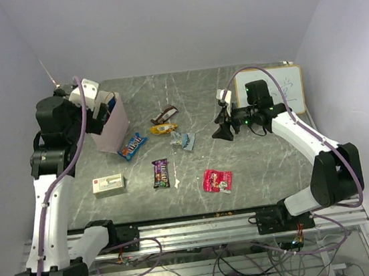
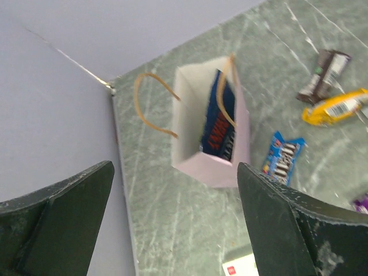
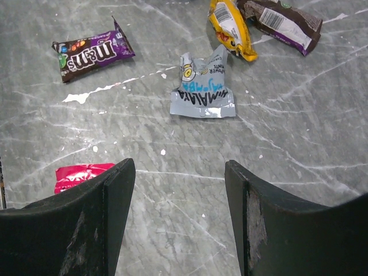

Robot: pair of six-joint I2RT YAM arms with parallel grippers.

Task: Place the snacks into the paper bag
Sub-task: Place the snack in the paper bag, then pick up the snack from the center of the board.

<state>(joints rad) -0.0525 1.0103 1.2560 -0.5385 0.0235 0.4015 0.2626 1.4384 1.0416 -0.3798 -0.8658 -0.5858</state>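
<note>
The bag stands upright at the upper left of the overhead view, mouth open, with a dark blue packet on end inside it. The left claw hangs above the bag, jaws spread wide and holding nothing.

On the worktop, a blue packet lies just right of the bag's foot. Near the middle a brown bar and a yellow packet lie close together, with a silver packet near them to the lower right. A purple packet lies lower centre and a red packet to its right.

The right claw, at mid right, hangs over bare worktop near the silver packet, jaws partly apart and empty. A box sits at lower left.
</note>
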